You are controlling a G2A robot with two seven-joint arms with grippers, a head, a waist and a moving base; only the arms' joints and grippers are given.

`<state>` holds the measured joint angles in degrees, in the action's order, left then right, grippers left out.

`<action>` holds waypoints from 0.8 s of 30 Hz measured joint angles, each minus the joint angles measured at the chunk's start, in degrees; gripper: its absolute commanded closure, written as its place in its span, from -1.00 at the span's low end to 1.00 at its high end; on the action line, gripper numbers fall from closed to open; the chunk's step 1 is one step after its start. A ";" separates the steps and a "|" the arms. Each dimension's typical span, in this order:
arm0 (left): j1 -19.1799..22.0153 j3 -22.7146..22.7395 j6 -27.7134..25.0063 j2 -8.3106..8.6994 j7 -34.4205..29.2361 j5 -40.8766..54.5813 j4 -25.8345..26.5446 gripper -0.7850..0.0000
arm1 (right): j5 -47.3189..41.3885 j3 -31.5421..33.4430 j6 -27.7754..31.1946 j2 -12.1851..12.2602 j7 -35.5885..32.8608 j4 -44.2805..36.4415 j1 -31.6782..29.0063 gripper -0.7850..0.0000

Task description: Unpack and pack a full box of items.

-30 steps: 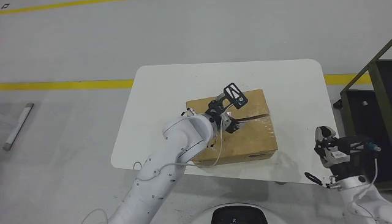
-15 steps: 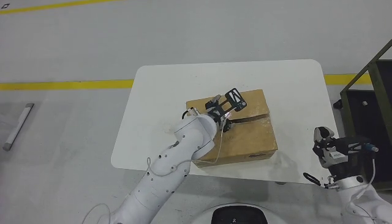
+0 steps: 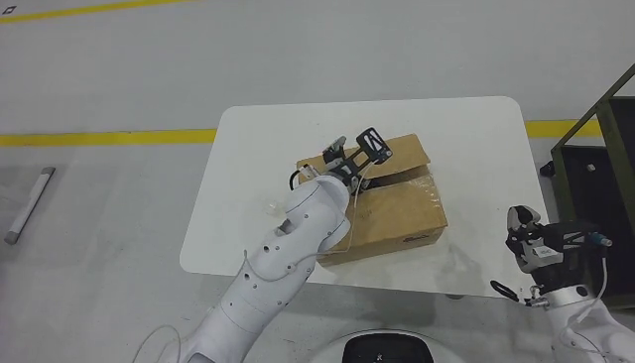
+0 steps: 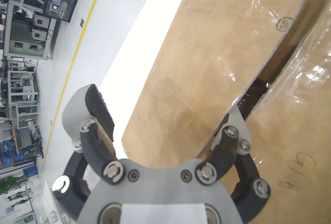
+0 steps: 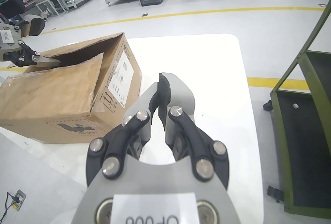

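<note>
The box (image 3: 387,204) sits mid-counter, a corrugated carton with its far flap (image 4: 207,54) raised off the seam and its near flap (image 5: 64,80) lying flat. It is likely stiff in the walls but easy to crease at the flaps, and heavy if it really is full (nothing of the contents shows through the dark slit). Clear tape glosses the top and looks slick, so bare cardboard should give the surer hold. The flap's free edge along the seam looks like the place to take it, swinging it about its fold rather than tugging. The left gripper (image 4: 161,103) is there with its fingers apart, one tip tucked under that edge, the other out over the flap's upper face. The right gripper (image 5: 161,90) hangs with fingers together and empty, well apart from the box, over the near right part of the counter (image 3: 446,125).
</note>
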<state>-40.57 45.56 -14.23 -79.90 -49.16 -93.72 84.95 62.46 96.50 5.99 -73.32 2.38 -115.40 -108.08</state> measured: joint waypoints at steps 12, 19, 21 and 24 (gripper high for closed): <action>-1.66 1.00 -4.41 -0.23 2.38 0.00 0.58 1.00 | 0.52 -0.98 -0.17 -0.13 0.18 -0.14 -0.49 1.00; -2.02 1.73 -7.10 -0.36 3.47 0.47 1.18 1.00 | 0.45 -1.07 -0.37 -0.19 0.12 -0.20 -0.58 1.00; -2.17 2.05 -9.34 -0.36 3.08 2.09 2.55 1.00 | 0.33 -1.05 -0.39 -0.20 0.09 -0.39 -0.55 1.00; -2.80 2.59 -11.84 -0.16 1.59 2.39 5.34 1.00 | 0.35 -0.93 -0.34 -0.20 -0.17 -0.64 -0.61 1.00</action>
<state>-43.37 48.15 -26.08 -80.06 -47.57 -91.33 90.29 62.81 95.57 5.65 -73.52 2.22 -116.04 -108.69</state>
